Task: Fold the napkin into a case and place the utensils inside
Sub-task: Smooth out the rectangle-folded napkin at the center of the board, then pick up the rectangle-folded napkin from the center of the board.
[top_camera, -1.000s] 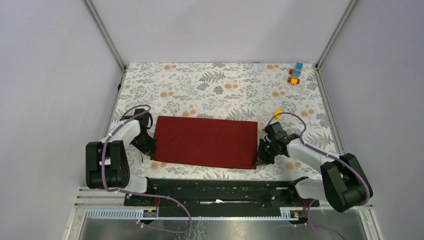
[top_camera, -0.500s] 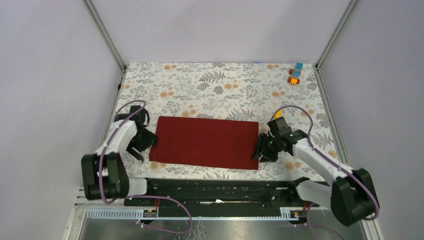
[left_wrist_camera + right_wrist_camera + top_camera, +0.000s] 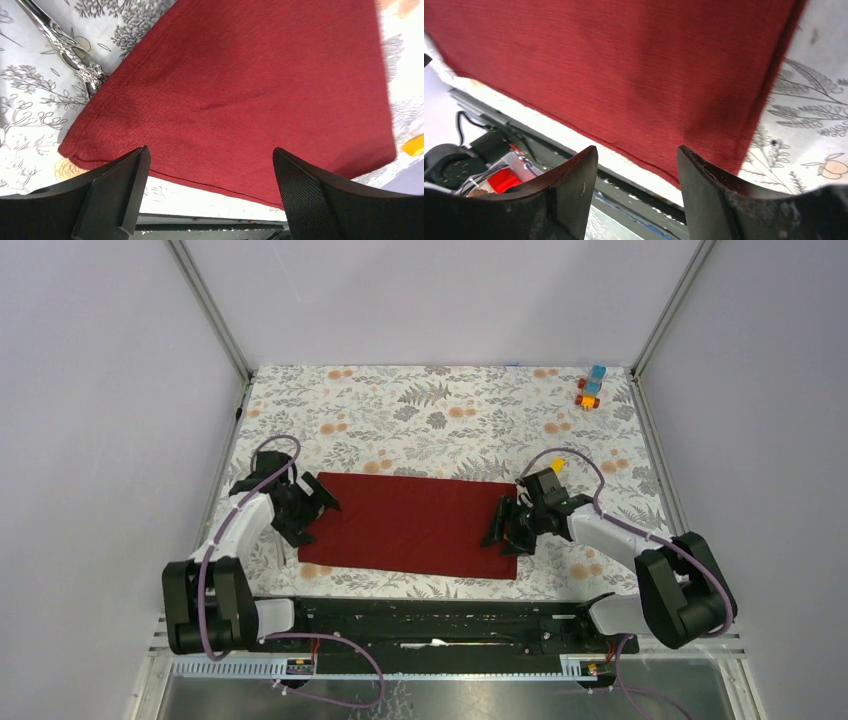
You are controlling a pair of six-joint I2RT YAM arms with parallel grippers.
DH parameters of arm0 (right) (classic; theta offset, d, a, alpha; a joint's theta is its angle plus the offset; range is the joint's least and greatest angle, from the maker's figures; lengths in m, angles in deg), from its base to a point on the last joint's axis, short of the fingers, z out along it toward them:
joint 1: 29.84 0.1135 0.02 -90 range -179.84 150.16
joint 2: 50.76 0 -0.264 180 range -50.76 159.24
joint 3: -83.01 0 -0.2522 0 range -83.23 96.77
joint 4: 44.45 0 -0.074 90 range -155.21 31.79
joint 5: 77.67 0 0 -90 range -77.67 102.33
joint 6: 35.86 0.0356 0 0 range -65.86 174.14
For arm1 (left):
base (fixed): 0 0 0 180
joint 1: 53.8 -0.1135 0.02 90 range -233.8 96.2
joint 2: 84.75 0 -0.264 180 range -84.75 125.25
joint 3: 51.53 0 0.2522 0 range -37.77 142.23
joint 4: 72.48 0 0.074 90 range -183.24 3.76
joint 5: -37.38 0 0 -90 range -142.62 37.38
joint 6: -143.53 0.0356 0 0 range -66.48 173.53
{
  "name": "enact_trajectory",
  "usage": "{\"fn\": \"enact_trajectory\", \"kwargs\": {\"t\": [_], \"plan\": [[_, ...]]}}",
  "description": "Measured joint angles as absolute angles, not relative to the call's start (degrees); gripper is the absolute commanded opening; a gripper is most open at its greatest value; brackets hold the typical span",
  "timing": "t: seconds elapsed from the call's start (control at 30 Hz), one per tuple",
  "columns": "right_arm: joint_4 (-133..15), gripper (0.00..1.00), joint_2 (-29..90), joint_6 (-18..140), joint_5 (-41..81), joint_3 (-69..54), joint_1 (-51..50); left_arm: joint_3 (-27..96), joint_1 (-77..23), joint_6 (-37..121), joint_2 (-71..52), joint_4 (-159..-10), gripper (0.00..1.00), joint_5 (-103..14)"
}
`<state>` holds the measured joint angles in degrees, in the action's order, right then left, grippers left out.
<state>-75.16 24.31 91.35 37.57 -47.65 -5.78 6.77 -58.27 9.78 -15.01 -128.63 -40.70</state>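
At near middle of table: napkin flat, a wide rectangle | left gripper and right gripper above its short ends, both spread, empty | step: folding, another fold due | next: pinch matching corners together | silver handle at left end, probably a utensil

the far half of the bench is open for a reach from either side; toy blocks fill only its far right corner. the napkin covers the middle, with the left gripper and the right gripper spread wide over its ends. a utensil handle lies just beside its left edge, and a yellow block sits near the right gripper.
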Motion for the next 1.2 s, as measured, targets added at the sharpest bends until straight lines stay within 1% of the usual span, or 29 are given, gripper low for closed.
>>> {"fn": "enact_trajectory", "kwargs": {"t": [0.1, 0.2, 0.37, 0.4, 0.43, 0.47, 0.5, 0.6, 0.73, 0.83, 0.97, 1.0, 1.1, 1.2], "plan": [[-73.91, 0.67, 26.56, 91.74, 36.50, -50.78, -6.15, 2.72, -58.31, 10.57, -11.73, -124.92, 0.99, -39.17], [-73.59, 0.67, 26.32, 93.06, 36.72, -51.72, -8.54, -2.02, -58.40, 10.63, -11.41, -121.66, 0.99, -37.98], [-74.26, 0.66, 27.72, 94.39, 37.83, -51.15, -15.84, -3.97, -58.70, 9.95, -12.37, -117.53, 0.99, -33.26], [-74.68, 0.66, 27.94, 94.35, 37.39, -50.69, -16.45, -4.10, -58.70, 9.95, -12.37, -117.05, 0.99, -32.50], [-75.33, 0.69, 28.07, 93.91, 36.48, -50.06, -16.73, -4.12, -58.46, 10.02, -12.39, -116.85, 0.99, -31.76], [-76.14, 0.74, 28.07, 93.03, 35.23, -49.36, -16.78, -4.07, -58.13, 10.08, -12.57, -116.96, 0.99, -31.76], [-77.06, 0.75, 27.94, 91.90, 33.74, -48.53, -16.76, -3.97, -57.41, 10.26, -13.33, -117.44, 0.99, -32.24], [-80.16, 0.76, 26.43, 88.18, 29.52, -46.23, -15.60, -2.48, -55.60, 11.20, -19.47, -120.44, 0.99, -33.37], [-83.29, 0.76, 25.25, 85.82, 30.11, -43.65, -11.47, 1.17, -55.25, 11.55, -24.35, -120.68, 0.99, -33.33], [-83.46, 0.75, 24.25, 86.00, 31.78, -45.47, -9.94, 1.17, -55.25, 11.24, -21.48, -119.36, 0.99, -33.26], [-84.84, 0.73, 24.81, 87.90, 30.20, -48.81, -10.37, -2.04, -55.25, 10.41, -14.64, -118.38, 0.99, -34.49], [-85.06, 0.74, 24.84, 89.06, 29.57, -48.77, -10.77, -3.00, -55.27, 10.24, -13.42, -118.40, 0.99, -35.34], [-86.35, 0.89, 24.05, 91.40, 26.71, -48.53, -10.83, -2.65, -55.21, 9.69, -12.28, -119.21, 0.99, -36.56], [-88.36, 0.96, 21.75, 90.04, 24.78, -47.13, -10.46, -0.77, -54.42, 10.32, -15.01, -120.87, 0.99, -39.67]]}}
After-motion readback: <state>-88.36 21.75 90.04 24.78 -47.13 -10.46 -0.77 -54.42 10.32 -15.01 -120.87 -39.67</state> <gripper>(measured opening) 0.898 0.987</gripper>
